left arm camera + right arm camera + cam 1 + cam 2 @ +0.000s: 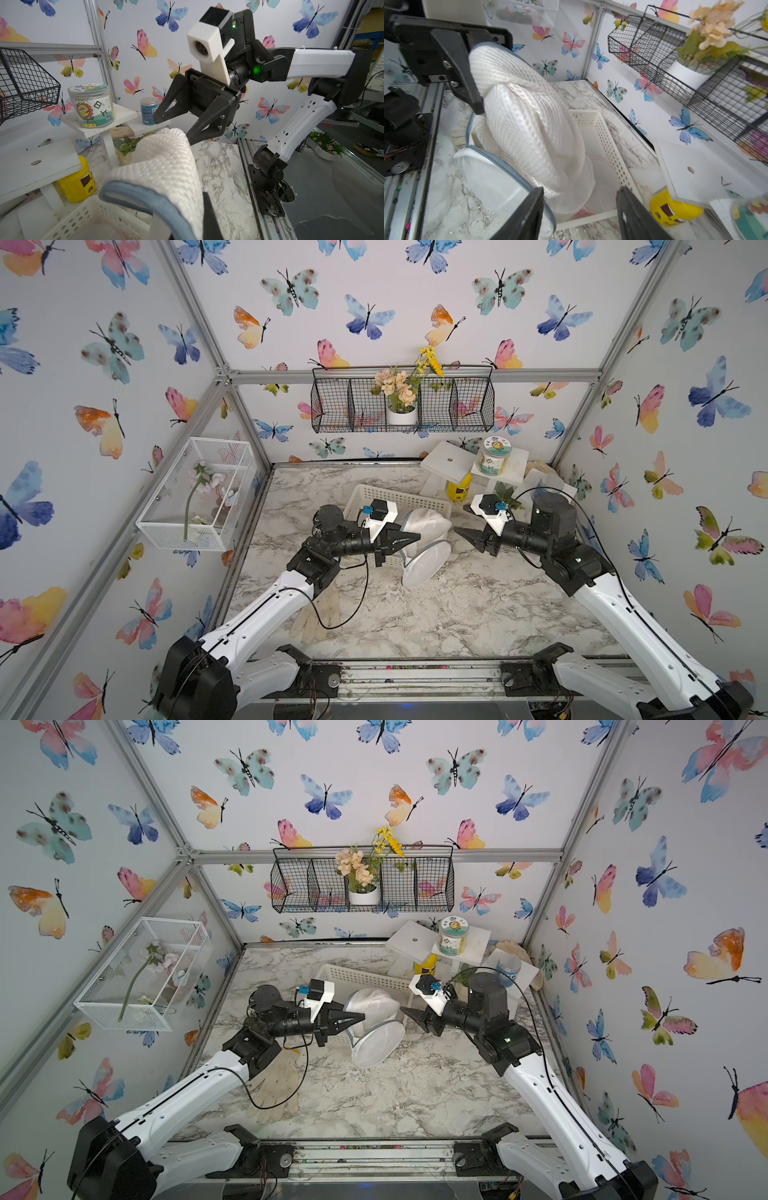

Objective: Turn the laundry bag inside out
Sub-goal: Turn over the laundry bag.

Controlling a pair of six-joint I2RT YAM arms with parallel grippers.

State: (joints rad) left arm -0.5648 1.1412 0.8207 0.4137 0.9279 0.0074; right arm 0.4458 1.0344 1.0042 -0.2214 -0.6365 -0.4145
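The laundry bag (428, 531) (374, 1006) is white mesh with grey-blue trim. It hangs bunched from my left gripper (415, 537) (360, 1017), which is shut on its upper fabric. A round trimmed panel (428, 566) of the bag hangs above the marble table. In the left wrist view the bag (166, 162) drapes over my left gripper (199, 224). My right gripper (459, 531) (405, 1013) (579, 190) is open just right of the bag, with nothing between its fingers. The right wrist view shows the bag (525, 124) pinched by the left gripper (478, 111).
A white perforated basket (399, 495) lies behind the bag. A yellow bottle (459, 487) and white stands with a jar (492, 458) stand at the back right. Pale gloves (320, 618) lie under the left arm. A black wire basket (340, 406) hangs on the back wall.
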